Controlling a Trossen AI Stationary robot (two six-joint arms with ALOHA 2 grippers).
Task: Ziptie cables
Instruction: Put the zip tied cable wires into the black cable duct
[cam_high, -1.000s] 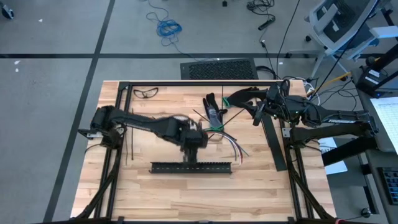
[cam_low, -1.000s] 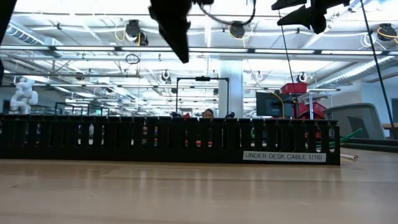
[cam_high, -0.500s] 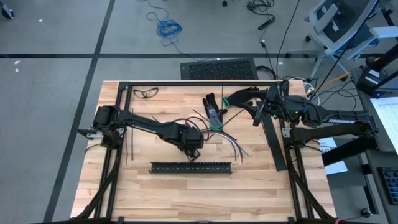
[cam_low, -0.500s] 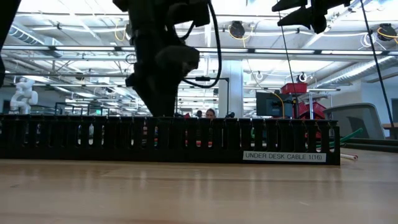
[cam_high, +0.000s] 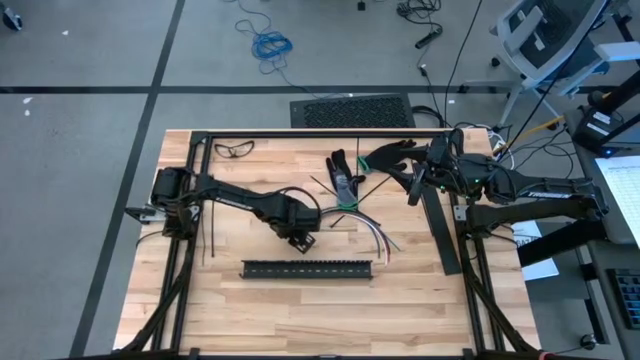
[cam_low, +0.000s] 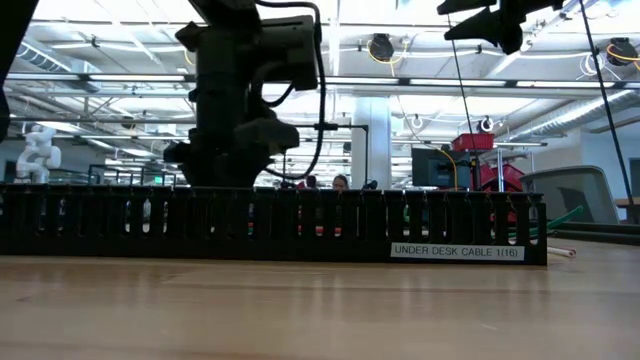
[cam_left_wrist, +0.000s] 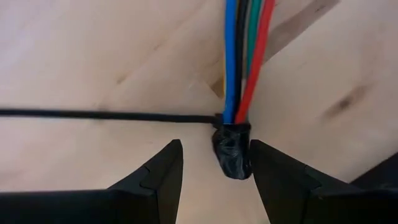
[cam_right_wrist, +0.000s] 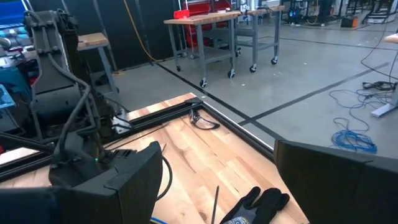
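The cables (cam_left_wrist: 241, 56), blue, black, green and red wires, lie on the wooden table in a bundle whose end is wrapped in black tape (cam_left_wrist: 230, 154). A thin black ziptie (cam_left_wrist: 106, 115) lies flat across the wood and meets the bundle just above the tape. My left gripper (cam_left_wrist: 214, 180) (cam_high: 300, 236) points straight down, open, one finger on each side of the taped end. The rest of the bundle (cam_high: 372, 232) fans out toward the right. My right gripper (cam_right_wrist: 211, 186) (cam_high: 388, 158) waits open, high at the far right. My left gripper's fingers straddle the bundle's taped end (cam_left_wrist: 239, 163) from above. The tape lies close against one finger (cam_left_wrist: 267, 174). I cannot tell whether they touch. The bundle lies flat on the table.
A long black slotted rail (cam_high: 307, 268) (cam_low: 270, 225) lies just near of the left gripper and hides its fingertips in the low view. Black gloves (cam_high: 345, 170), safety glasses (cam_high: 235, 149) and a second dark rail (cam_high: 440, 232) lie farther off. More dark strips (cam_high: 207, 238) lie at the left.
My left gripper has come down toward the table, behind the slotted rail, drifting slightly toward the table's left edge, and has rolled about its own pointing line. The cables have kept still.
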